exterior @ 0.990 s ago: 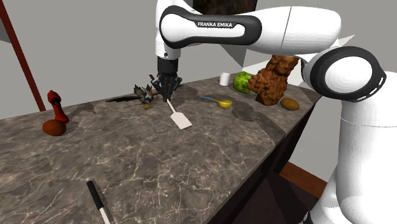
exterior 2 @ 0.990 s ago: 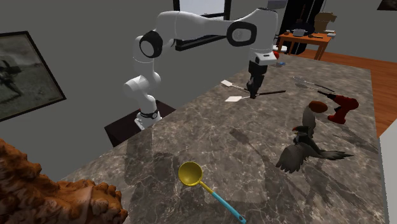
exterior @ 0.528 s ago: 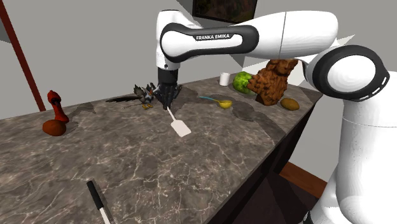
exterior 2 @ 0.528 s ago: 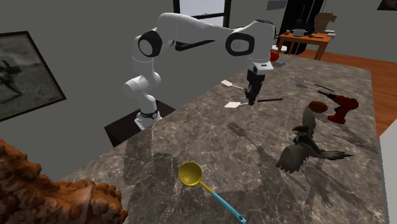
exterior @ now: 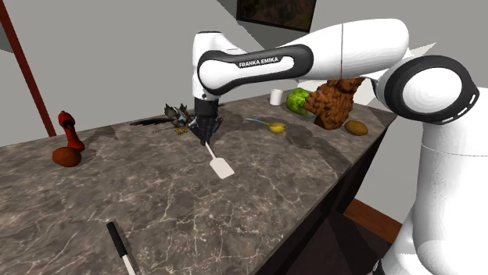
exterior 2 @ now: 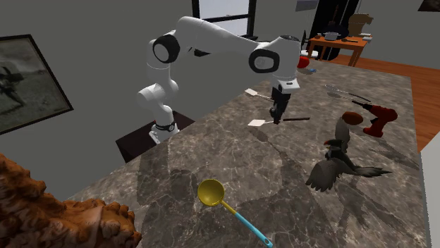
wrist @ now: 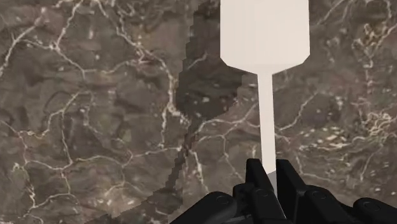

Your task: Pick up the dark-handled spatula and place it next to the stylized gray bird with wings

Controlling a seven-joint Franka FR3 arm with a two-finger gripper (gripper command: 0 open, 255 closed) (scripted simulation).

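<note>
My black gripper (exterior: 207,130) is shut on the thin shaft of the spatula (exterior: 222,166), whose white blade slopes down from the fingers just above the marble counter (exterior: 235,211). In the second exterior view the gripper (exterior 2: 276,113) holds it with the white blade (exterior 2: 255,122) on one side and the dark handle (exterior 2: 299,118) sticking out the other. In the wrist view the fingers (wrist: 257,181) clasp the white shaft, and the blade (wrist: 264,35) casts a shadow on the stone. The gray bird (exterior: 178,116) (exterior 2: 337,165) stands just to the shoulder view's left of the gripper.
A yellow ladle (exterior: 270,124) (exterior 2: 211,191), white cup (exterior: 276,97), green object (exterior: 297,101), brown carved figure (exterior: 336,98) and tan lump (exterior: 356,127) sit right of the gripper. At the left are a red tool (exterior: 69,129) and a brown ball (exterior: 66,157). A black-and-white utensil (exterior: 120,246) lies near the front edge.
The gripper has come down toward the counter with the spatula, and the blade now hangs lower and closer to the stone. The bird and the other objects have stayed put.
</note>
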